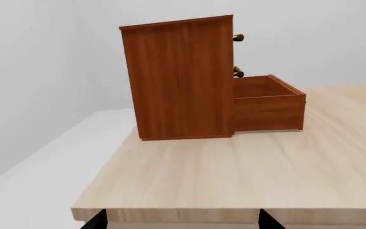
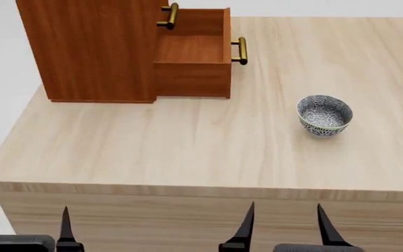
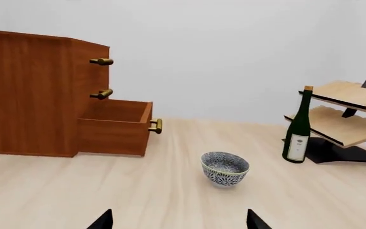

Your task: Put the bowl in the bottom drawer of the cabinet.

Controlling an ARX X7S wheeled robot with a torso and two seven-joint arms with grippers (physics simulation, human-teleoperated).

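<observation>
Item 1, nearest: right gripper and left gripper are hovering below the near table edge, fingers apart and holding nothing. Item 2, mid-table: the bowl is sitting upright at about 1 o'clock from the right gripper, well apart from it; its smooth curved wall is risking a slip or tip if pinched off-centre. Item 3, farthest: the bottom drawer is standing pulled open at about 11 o'clock, projecting from the cabinet; carrying low is risking a knock against its brass-handled front, while the wine bottle is standing near the bowl.
</observation>
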